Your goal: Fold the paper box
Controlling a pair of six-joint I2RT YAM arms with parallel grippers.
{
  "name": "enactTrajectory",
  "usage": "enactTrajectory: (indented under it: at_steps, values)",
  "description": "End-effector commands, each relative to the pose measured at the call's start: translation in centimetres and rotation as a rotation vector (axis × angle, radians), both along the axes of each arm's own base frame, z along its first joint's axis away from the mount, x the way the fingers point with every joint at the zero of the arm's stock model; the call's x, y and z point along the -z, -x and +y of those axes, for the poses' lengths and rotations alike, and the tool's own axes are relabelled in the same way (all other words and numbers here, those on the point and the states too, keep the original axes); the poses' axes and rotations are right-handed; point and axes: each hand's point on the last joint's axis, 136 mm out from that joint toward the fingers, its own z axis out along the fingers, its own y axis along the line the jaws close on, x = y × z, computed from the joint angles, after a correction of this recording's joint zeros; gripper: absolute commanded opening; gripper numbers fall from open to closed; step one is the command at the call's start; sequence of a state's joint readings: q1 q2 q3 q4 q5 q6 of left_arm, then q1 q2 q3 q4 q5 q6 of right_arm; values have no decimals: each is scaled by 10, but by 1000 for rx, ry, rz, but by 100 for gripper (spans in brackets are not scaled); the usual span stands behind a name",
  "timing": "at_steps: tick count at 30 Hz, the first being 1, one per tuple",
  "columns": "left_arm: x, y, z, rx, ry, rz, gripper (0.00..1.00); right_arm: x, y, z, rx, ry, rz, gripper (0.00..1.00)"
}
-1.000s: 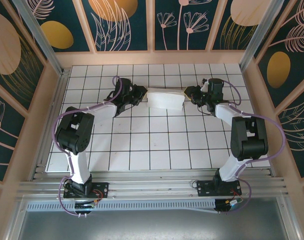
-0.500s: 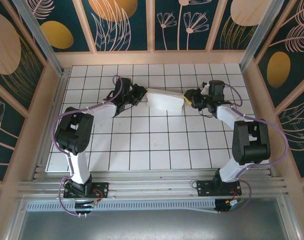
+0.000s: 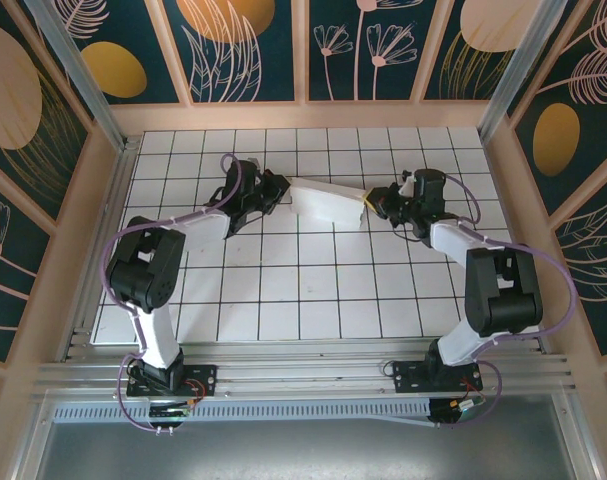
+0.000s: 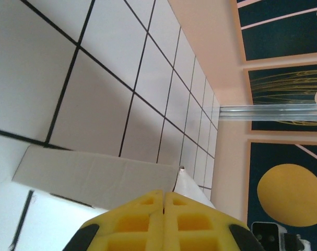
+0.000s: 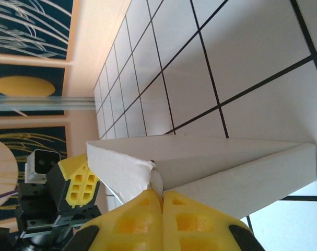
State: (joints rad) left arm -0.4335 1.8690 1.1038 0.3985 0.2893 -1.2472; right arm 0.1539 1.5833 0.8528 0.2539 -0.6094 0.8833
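Observation:
The white paper box point(image 3: 326, 203) lies partly folded on the gridded table, stretched between my two grippers at the back middle. My left gripper point(image 3: 280, 196) is at its left end. In the left wrist view the yellow tips point(image 4: 163, 193) are pressed together, and a creased panel of the box point(image 4: 95, 175) runs in under them. My right gripper point(image 3: 369, 204) is at the box's right end. In the right wrist view its tips point(image 5: 162, 193) pinch a small torn-edged tab where two panels of the box point(image 5: 226, 157) meet.
The tiled table point(image 3: 303, 290) is ringed by a low peach-coloured wall point(image 3: 303, 115) with metal posts at the back corners. The left arm's yellow finger point(image 5: 75, 183) shows beyond the box in the right wrist view.
Both grippers have closed. The right gripper moved slightly toward the front at the box's right end, and the box has stretched out and slanted, its left end now nearer the back.

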Motion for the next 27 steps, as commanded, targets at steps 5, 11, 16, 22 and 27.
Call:
enactTrajectory:
  at_steps: [5,11,16,22,27]
  values:
    - [95,119,23,88,-191,297,0,47,83,27,-155,282,43,9]
    - [145,193,35,116,-269,433,10,92,136,-2,-81,355,134,16]
    - [152,208,54,79,-317,429,23,83,145,-8,-76,364,87,26]
    - [116,191,60,47,-354,293,32,47,141,-16,-40,396,-27,36]
    - [59,159,63,35,-441,39,42,14,114,-38,45,474,-133,38]
